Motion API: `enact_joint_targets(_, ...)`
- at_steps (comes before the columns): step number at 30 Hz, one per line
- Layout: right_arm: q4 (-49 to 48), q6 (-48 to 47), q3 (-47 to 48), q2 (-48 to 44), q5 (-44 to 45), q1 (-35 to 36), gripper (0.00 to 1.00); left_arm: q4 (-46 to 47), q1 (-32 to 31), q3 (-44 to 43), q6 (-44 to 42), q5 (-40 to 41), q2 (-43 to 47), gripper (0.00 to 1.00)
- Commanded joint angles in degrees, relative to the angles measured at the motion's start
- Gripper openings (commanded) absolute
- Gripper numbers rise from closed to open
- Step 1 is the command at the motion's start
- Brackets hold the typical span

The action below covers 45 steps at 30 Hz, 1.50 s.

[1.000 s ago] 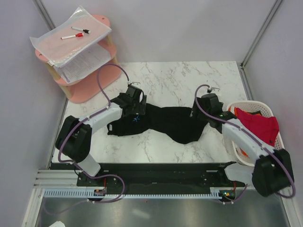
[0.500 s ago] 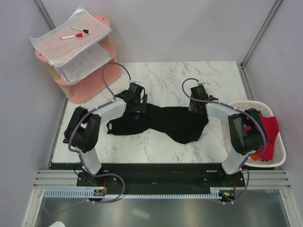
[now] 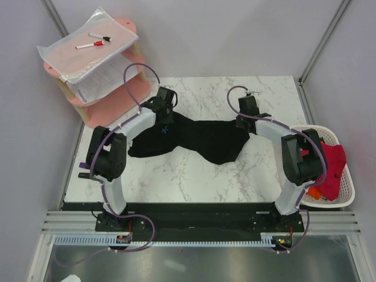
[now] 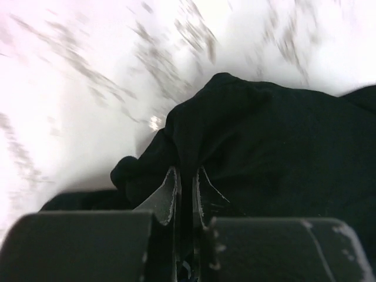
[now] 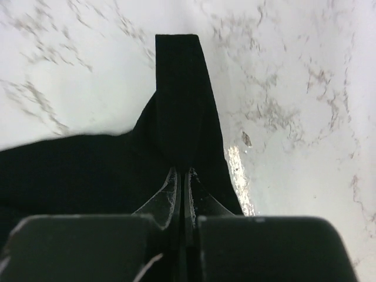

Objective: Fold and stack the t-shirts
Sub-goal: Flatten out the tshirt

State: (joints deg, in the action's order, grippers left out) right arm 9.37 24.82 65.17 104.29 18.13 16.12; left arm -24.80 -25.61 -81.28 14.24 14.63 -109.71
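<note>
Top external, near edge: bare marble table [image 3: 194,188] in front of the arm bases; nothing folded or stacked there.
Basket: the white slatted basket [image 3: 348,202] sits at the right, with the red t-shirt [image 3: 335,161] and a bit of the orange t-shirt [image 3: 314,192] in it, not yet handled.
Black t-shirt [image 3: 200,138]: a crumpled, unfolded band across mid-table.
Left gripper [image 3: 163,114]: pinched tight on bunched cloth at the shirt's far left edge.
Right gripper [image 3: 245,120]: clamped on a narrow strip at the far right corner.
Progress: early, I judge; the first shirt is only being spread, with all the folding and stacking left.
Change: both sets of jaws stood wide a second ago and have now closed; the arms reach farther out, the right one still passes over the basket's left edge, and the shirt has shifted away from the bases.
</note>
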Motion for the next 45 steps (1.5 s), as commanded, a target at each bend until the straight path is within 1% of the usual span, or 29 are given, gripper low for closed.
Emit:
enact_joint_targets(1, -5.1, 1.3, 1.8, -9.9, 0.8, -0.6, 0.00, -0.3, 2.1, -4.4, -2.2, 4.9, 10.0, 0.02)
enact_joint_targets(4, -6.7, 2.4, -4.4, -17.3, 2.2, -0.6, 0.00, -0.2, 1.9, -2.0, -1.2, 3.8, 15.3, 0.02)
enact_joint_targets(8, -8.1, 3.7, -13.9, -29.9, 3.1, -0.7, 0.00, -0.3, 0.5, 5.7, 0.9, 3.3, 20.8, 0.02)
enact_joint_targets(10, -6.3, 3.8, -17.9, -32.8, 2.4, -0.6, 0.00, -0.2, 0.1, 9.3, 2.1, 2.0, 22.4, 0.02)
enact_joint_targets(11, -3.4, 4.4, -18.8, -34.4, 2.1, -0.7, 0.00, -0.2, 0.0, 12.9, 3.4, 1.1, 23.6, 0.02)
enact_joint_targets(13, -0.1, 4.5, -20.8, -34.6, 1.4, -0.7, 0.02, -0.2, -0.1, 17.6, 4.6, 0.3, 24.0, 0.02)
enact_joint_targets(15, 3.2, 5.0, -21.8, -34.2, 0.8, -0.6, 0.04, -0.1, -0.8, 20.5, 5.9, -2.8, 24.0, 0.02)
enact_joint_targets(16, 3.7, 5.2, -22.9, -33.7, 0.7, -0.6, 0.15, 0.3, -1.5, 23.2, 6.1, -3.6, 23.9, 0.02)
enact_joint_targets(18, 3.7, 5.6, -23.6, -33.2, 0.2, -0.6, 0.21, 0.2, -4.2, 25.2, 7.4, -3.0, 24.2, 0.02)
enact_joint_targets(19, 3.6, 5.6, -23.8, -32.4, -0.1, -0.6, 0.32, 0.2, -5.1, 27.0, 8.2, -2.9, 24.5, 0.02)
enact_joint_targets(20, 3.6, 5.7, -23.5, -31.9, -0.4, -0.6, 0.34, 0.2, -6.1, 27.9, 9.5, -3.6, 24.9, 0.02)
enact_joint_targets(21, 4.0, 5.2, -23.0, -31.3, -1.0, -0.6, 0.39, 0.1, -8.1, 28.8, 10.2, -3.8, 25.8, 0.02)
enact_joint_targets(22, 4.3, 5.0, -21.8, -30.6, -1.0, -0.6, 0.48, 0.0, -9.2, 30.8, 11.0, -4.1, 26.3, 0.02)
enact_joint_targets(24, 4.5, 4.4, -20.9, -30.3, -0.3, -0.6, 0.58, -1.1, -12.0, 32.7, 13.9, -5.1, 28.4, 0.02)
enact_joint_targets(25, 4.5, 3.9, -19.9, -30.3, 0.2, -0.6, 0.70, -1.5, -12.9, 34.7, 14.8, -5.4, 29.0, 0.02)
enact_joint_targets(27, 4.2, 3.6, -19.0, -30.2, 0.8, -0.6, 0.82, -2.8, -15.2, 36.4, 17.7, -6.1, 30.7, 0.02)
enact_joint_targets(28, 4.0, 2.9, -18.2, -29.7, 1.3, -0.6, 0.91, -3.0, -15.9, 38.2, 18.5, -6.3, 32.4, 0.02)
enact_joint_targets(31, 3.0, 2.3, -16.2, -27.2, 2.2, -0.6, 0.93, -4.3, -18.0, 40.9, 20.6, -5.5, 36.1, 0.02)
enact_joint_targets(32, 2.5, 2.0, -15.9, -26.4, 2.3, -0.6, 0.93, -4.4, -18.4, 41.3, 20.7, -4.2, 37.4, 0.04)
enact_joint_targets(33, 2.5, 1.9, -15.4, -25.7, 2.4, -0.6, 0.93, -4.5, -19.6, 41.5, 20.7, -3.2, 39.2, 0.13)
enact_joint_targets(34, 2.2, 1.8, -14.9, -24.2, 2.6, -0.7, 0.93, -4.6, -20.0, 41.5, 20.5, -2.2, 41.0, 0.42)
enact_joint_targets(35, 1.8, 1.6, -14.8, -23.5, 3.0, -0.6, 0.93, -4.5, -20.6, 41.1, 19.8, 0.9, 45.1, 0.61)
enact_joint_targets(36, 1.7, 1.5, -14.4, -22.9, 3.6, -0.6, 0.94, -4.5, -21.1, 40.7, 19.3, 2.6, 46.9, 0.99)
enact_joint_targets(37, 1.4, 1.3, -14.3, -21.6, 4.3, -0.6, 0.93, -3.7, -21.1, 39.6, 18.7, 4.1, 48.7, 1.00)
enact_joint_targets(38, 1.3, 1.4, -14.1, -20.8, 6.0, -0.7, 0.93, -3.1, -21.2, 38.8, 17.0, 7.7, 51.1, 1.00)
enact_joint_targets(40, 0.5, 1.4, -13.8, -18.8, 7.7, -0.8, 0.92, -1.7, -21.0, 35.1, 14.3, 11.4, 50.7, 1.00)
enact_joint_targets(41, 0.2, 1.3, -13.6, -17.9, 8.7, -1.0, 0.92, -1.4, -21.1, 33.4, 11.8, 15.0, 49.5, 1.00)
enact_joint_targets(44, 0.2, 1.3, -11.6, -14.1, 9.6, -1.2, 0.91, -1.1, -19.7, 25.0, 6.5, 18.3, 40.0, 1.00)
enact_joint_targets(45, 0.3, 1.1, -10.6, -12.5, 9.6, -1.2, 0.91, -1.2, -19.5, 21.1, 5.6, 18.8, 34.3, 1.00)
